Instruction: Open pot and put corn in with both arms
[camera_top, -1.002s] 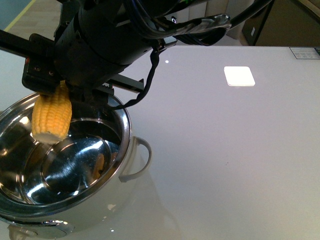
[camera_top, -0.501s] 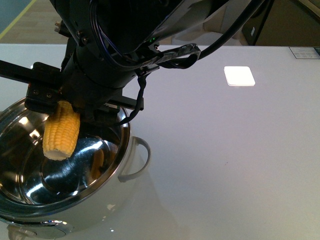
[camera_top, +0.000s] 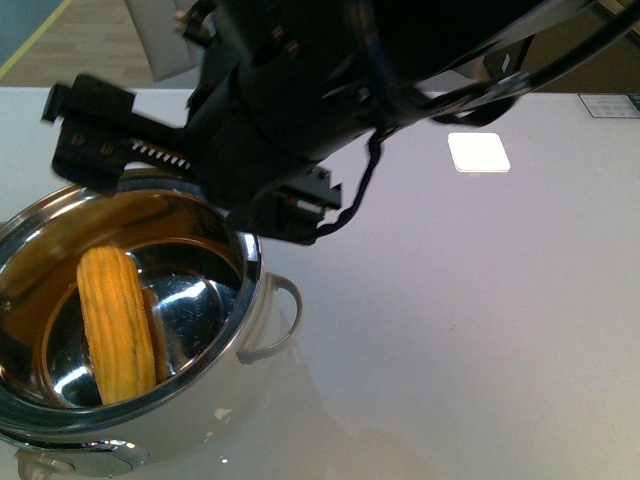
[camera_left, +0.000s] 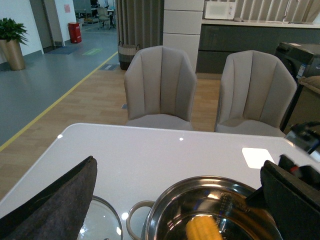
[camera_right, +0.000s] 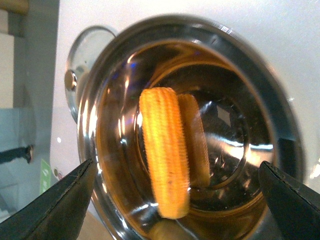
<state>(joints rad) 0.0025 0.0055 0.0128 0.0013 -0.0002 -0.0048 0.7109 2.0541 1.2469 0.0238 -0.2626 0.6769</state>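
Observation:
The corn (camera_top: 115, 325) lies loose inside the open steel pot (camera_top: 250, 262) at the table's front left, leaning on the inner wall, with its reflection beside it. My right arm (camera_top: 300, 110) hangs over the pot's far rim. Looking at a slant into the pot (camera_right: 95, 150), my right gripper (camera_right: 177, 165) is open above the corn (camera_right: 162, 145) and touches nothing. My left gripper (camera_left: 178, 170) is open too, its dark fingers (camera_left: 55, 205) wide apart, above and in front of the pot (camera_left: 200, 180) and the corn (camera_left: 202, 229).
A glass lid (camera_left: 102, 220) lies flat on the white table beside the pot's grey loop handle (camera_left: 134, 220). The same lid (camera_right: 82, 55) shows past the rim in the right wrist view. Two grey chairs (camera_left: 160, 85) stand behind the table.
The corn hung from my right gripper just above the pot. It now lies inside the pot, and the right gripper has opened and moved sideways away from it.

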